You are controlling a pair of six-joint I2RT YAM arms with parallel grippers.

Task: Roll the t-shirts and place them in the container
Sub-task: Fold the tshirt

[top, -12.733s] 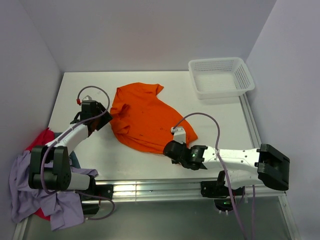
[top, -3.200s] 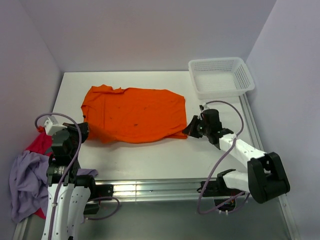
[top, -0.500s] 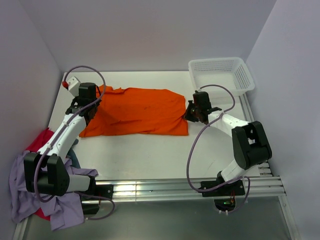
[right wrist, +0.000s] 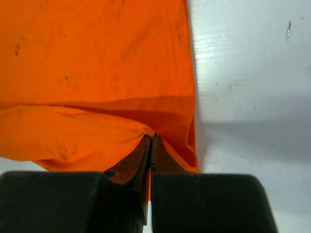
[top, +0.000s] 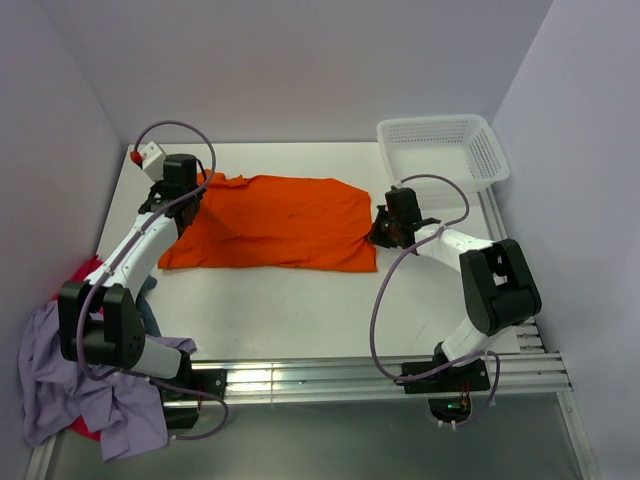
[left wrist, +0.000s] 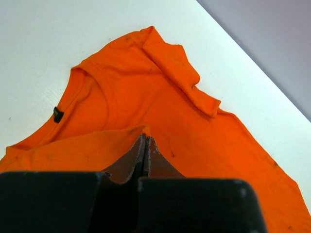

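Observation:
The orange t-shirt lies stretched sideways across the middle of the table, collar end to the left, its near part doubled over. My left gripper is at the shirt's left end, shut on a lifted fold of orange cloth just below the collar. My right gripper is at the right hem, shut on a raised fold beside the hem edge. Lavender, red and grey-teal t-shirts lie heaped at the table's near left corner.
A white mesh basket stands at the far right corner. Grey walls close in the table on the left, back and right. A metal rail runs along the near edge between the arm bases.
The shirt, once crumpled, is now spread out and doubled lengthwise. In the last half second my left gripper moved slightly toward the far wall with its fold; the right one barely shifted.

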